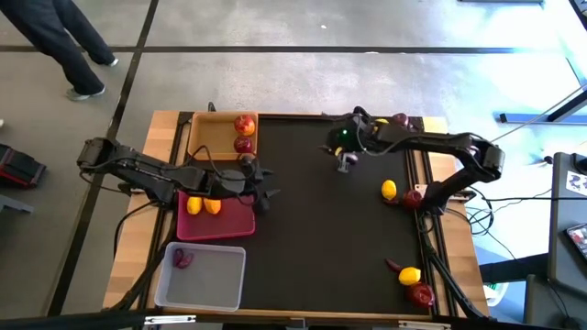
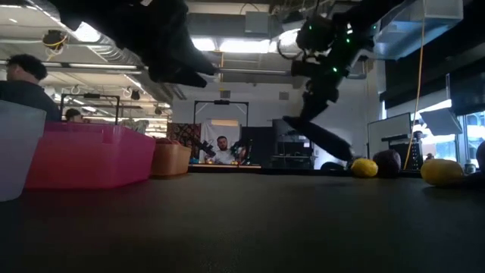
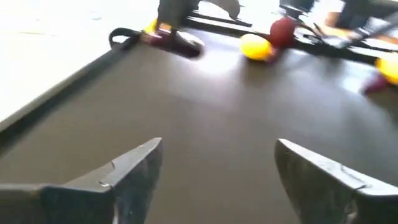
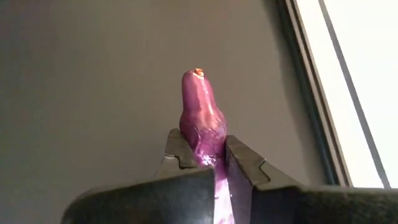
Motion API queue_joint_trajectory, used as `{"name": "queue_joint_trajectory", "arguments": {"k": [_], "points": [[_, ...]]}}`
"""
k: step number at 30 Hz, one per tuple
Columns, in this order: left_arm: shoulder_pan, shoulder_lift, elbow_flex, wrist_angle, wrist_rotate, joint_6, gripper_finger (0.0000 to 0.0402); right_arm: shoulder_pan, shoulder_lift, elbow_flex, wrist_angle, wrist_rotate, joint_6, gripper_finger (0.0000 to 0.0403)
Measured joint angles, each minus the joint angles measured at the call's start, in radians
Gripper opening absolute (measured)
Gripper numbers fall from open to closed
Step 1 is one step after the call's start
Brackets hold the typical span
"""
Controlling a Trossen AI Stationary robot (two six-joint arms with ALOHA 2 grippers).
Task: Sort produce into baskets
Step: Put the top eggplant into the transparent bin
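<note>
Open-plan lab: exposed ceiling ducts point(image 2: 114, 53), strip lights, seated person point(image 2: 222, 149).

Black matte work surface point(image 1: 312, 229) with pale wooden edges, grey concrete floor point(image 1: 303, 78), a person's dark-trousered legs point(image 1: 64, 41) standing, seated person point(image 2: 222, 150) beyond.
</note>
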Motion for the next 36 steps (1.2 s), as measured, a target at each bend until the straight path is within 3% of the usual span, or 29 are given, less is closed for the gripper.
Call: {"name": "queue_joint_trajectory", "arguments": {"k": [5, 22, 32, 36], "points": [[0.006, 0.0, 0.0, 0.066, -0.05, -0.011, 0.0334, 0.086, 0.0, 0.0, 0.142, -0.008, 0.047, 0.0007], [-0.017, 0.045, 0.0, 0.102, -0.036, -0.031, 0.0336, 0.349, 0.0, 0.0, 0.572, -0.008, 0.175, 0.0008], [-0.064, 0.118, 0.0, 0.327, -0.011, 0.097, 0.0336, 0.458, 0.01, 0.001, 0.722, -0.005, 0.179, 0.0008], [-0.076, 0.154, 0.0, 0.435, 0.049, 0.145, 0.0335, 0.48, 0.031, 0.001, 0.792, -0.005, 0.178, 0.0008]]}}
